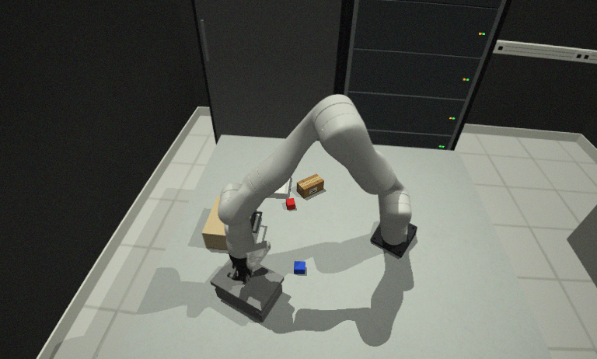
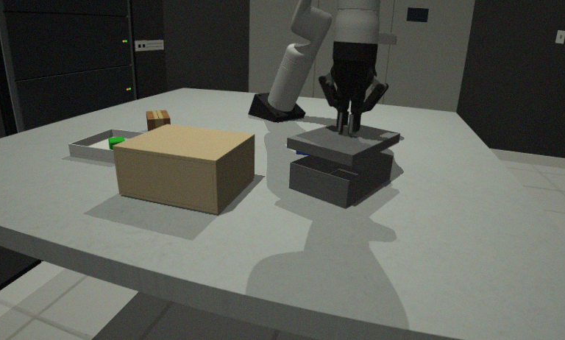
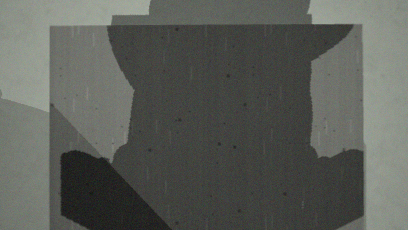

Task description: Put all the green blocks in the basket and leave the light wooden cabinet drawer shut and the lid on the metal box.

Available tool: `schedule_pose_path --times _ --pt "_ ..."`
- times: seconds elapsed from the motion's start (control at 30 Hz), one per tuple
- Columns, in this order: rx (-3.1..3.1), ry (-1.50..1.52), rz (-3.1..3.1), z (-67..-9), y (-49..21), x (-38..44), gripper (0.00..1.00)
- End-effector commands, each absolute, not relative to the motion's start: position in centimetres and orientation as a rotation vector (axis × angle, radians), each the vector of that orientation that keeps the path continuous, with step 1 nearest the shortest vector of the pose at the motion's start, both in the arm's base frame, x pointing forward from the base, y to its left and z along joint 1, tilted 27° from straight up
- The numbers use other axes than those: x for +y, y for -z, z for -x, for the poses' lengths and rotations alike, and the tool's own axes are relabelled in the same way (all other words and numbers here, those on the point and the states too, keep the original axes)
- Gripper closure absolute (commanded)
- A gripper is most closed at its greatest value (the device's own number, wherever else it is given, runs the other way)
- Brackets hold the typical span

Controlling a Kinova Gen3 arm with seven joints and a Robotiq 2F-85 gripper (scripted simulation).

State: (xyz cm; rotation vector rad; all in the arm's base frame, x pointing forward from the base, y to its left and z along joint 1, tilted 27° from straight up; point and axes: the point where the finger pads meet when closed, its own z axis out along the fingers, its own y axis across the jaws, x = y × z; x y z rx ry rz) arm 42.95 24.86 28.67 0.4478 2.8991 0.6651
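My gripper [image 1: 240,278] [image 2: 348,129] is shut on the handle of the dark grey lid [image 1: 265,279] [image 2: 314,141] [image 3: 215,100]. The lid hangs above the open metal box [image 1: 238,304] [image 2: 318,183], with a gap between them. What lies inside the box is too dark to tell. A green block [image 2: 115,142] is in the shallow light grey basket [image 1: 279,195] [image 2: 86,154], which the arm and cabinet partly hide. The light wooden cabinet [image 1: 214,227] [image 2: 166,179] shows its closed sides in the exterior view; the arm covers much of its drawer side, so I cannot tell how the drawer stands.
A blue block [image 1: 299,267] [image 2: 302,152] lies on the table near the metal box. A red block [image 1: 290,203] lies near the basket. A small brown cardboard box [image 1: 310,186] [image 2: 157,121] stands beside the basket. The cabinet stands between the basket and the metal box.
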Motion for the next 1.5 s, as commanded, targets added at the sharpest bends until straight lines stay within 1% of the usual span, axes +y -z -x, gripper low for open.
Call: schedule_pose_path --times 0.0,1.47 --pt "2.893 -0.66 -0.443 -43.2 -28.5 24.8 0.9" --pt "2.893 -0.66 -0.443 -43.5 -26.8 25.5 0.9"
